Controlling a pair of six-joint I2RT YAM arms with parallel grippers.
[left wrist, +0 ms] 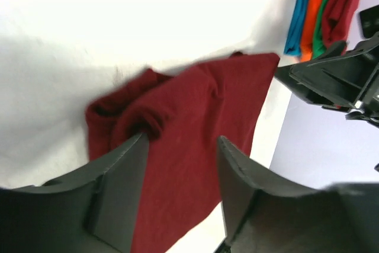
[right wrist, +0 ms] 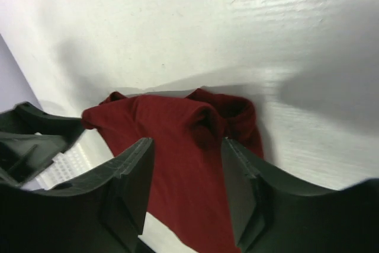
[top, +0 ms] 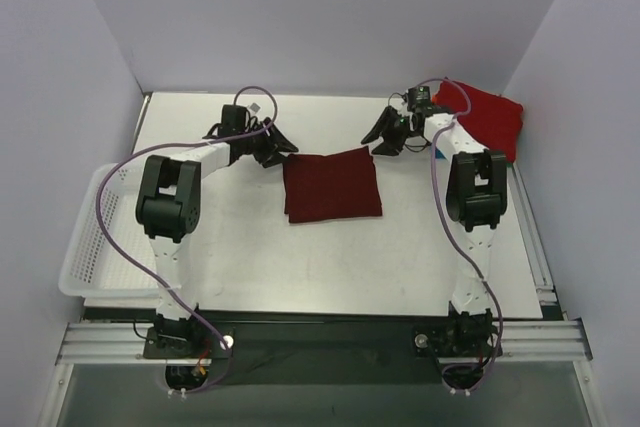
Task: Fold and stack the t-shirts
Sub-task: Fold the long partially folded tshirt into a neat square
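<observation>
Open-jawed, the left hand [top: 274, 145] sits at the far left corner of the dark maroon t-shirt [top: 332, 185] in the overhead view. Nothing is caught between its fingers, and I cannot tell whether a fingertip grazes the cloth. The right hand [top: 385, 137] mirrors it at the far right corner, jaws likewise parted and empty. The maroon shirt lies folded into a rough rectangle at the middle of the table [top: 350, 257], between the two arms. A stack of folded t-shirts [top: 487, 119], bright red on top, rests at the table's far right corner, just behind the right hand. A white mesh basket [top: 92, 237] sits at the table's left edge.

From the left wrist, the left hand [left wrist: 182, 140] shows its fingers [left wrist: 118, 188] well apart. The maroon shirt [left wrist: 201, 105] lies on the table below them, one end bunched into a small roll, and nothing is pinched. Beyond it the right hand [left wrist: 331, 78] stands dark, and behind that the stack [left wrist: 317, 4] shows blue, orange, green and red edges.

From the right wrist, the right hand [right wrist: 188, 143] also has its fingers [right wrist: 127, 194] apart and grips nothing. The maroon shirt [right wrist: 160, 128] lies flat beneath, with a rumpled fold at its right end. The left hand [right wrist: 29, 134] shows at the left edge, with a patch of the basket's mesh [right wrist: 62, 167] below it.
</observation>
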